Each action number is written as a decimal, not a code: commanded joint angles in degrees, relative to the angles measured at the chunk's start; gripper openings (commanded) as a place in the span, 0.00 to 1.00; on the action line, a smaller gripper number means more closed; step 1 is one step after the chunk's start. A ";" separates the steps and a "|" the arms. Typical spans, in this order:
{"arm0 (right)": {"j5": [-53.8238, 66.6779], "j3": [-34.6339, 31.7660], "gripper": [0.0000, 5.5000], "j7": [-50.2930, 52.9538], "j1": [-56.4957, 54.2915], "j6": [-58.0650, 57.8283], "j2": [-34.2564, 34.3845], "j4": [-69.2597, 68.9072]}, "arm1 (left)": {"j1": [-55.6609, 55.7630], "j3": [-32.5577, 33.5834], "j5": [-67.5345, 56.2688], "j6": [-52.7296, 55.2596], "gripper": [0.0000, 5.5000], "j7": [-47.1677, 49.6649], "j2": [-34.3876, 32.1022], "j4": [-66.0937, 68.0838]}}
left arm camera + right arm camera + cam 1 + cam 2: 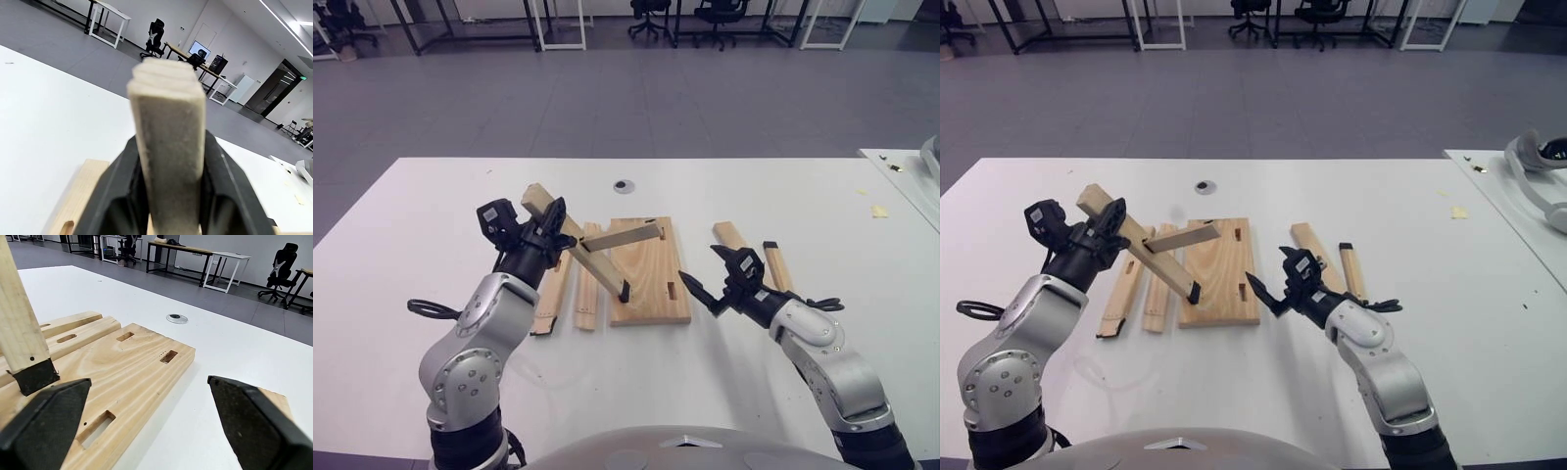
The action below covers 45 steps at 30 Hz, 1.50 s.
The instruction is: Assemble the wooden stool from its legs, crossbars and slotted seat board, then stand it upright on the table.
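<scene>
Stool leg (pixel 595 262) between left fingers (pixel 122 188), aslant over seat board (pixel 656 279).

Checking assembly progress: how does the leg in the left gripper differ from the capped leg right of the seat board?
The held leg is tilted in the left gripper; the loose leg lies flat on the table. The held leg carries a crossbar; the loose leg is bare. Both are pale wood with a black end cap.

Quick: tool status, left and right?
Left tool: closed, holding a leg.
Right tool: open, empty.
</scene>
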<state>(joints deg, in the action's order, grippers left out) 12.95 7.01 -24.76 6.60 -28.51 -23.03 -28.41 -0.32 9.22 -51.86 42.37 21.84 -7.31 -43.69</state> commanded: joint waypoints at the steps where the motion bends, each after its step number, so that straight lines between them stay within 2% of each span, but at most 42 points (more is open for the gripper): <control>1: 0.19 -0.98 0.81 0.34 -0.77 -2.10 -0.69 -2.33 | -3.69 -2.60 5.17 0.33 0.18 1.77 0.06 -1.97; 12: -0.79 -2.46 0.81 4.54 -3.65 -6.29 0.33 -3.67 | -4.94 -8.44 15.15 6.19 0.18 9.35 -0.27 -10.20; 16: -1.69 -0.99 0.81 5.21 -4.82 -7.33 0.67 -3.98 | -7.25 -10.48 19.25 6.98 0.18 10.06 0.08 -11.38; 21: -2.17 -0.98 0.81 4.89 -5.74 -8.80 -0.05 -4.58 | -9.67 -22.71 26.08 8.42 0.18 7.25 -2.73 -12.16; 25: -2.67 -1.02 0.81 4.76 -6.17 -8.83 -0.41 -4.16 | -9.27 -26.37 28.70 11.12 0.18 5.68 -2.69 -12.80; 30: -3.10 -0.85 0.81 4.41 -7.31 -8.26 -0.62 -2.97 | -9.70 -27.43 31.35 10.06 0.18 4.16 0.07 -9.32; 34: -3.92 -1.64 0.81 4.67 -7.96 -7.59 -0.46 -1.55 | -5.69 -26.26 32.26 5.40 0.18 1.87 5.11 -5.98; 40: -4.88 -2.44 0.81 6.33 -9.21 -5.54 1.29 0.87 | -0.23 -23.51 33.25 1.46 0.18 -2.15 7.43 -4.51; 43: -5.15 -2.41 0.81 6.86 -9.13 -4.79 1.90 1.29 | -0.14 -23.15 33.64 0.88 0.31 -4.04 7.55 -5.63; 45: -5.20 -2.35 0.81 7.22 -8.94 -4.31 2.20 1.45 | 0.99 -22.69 34.23 0.58 0.36 -5.69 6.63 -7.09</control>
<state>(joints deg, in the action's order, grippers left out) 8.36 4.82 -18.10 -1.82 -33.18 -21.26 -27.63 -0.96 -14.05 -18.37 43.35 17.71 -0.07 -49.36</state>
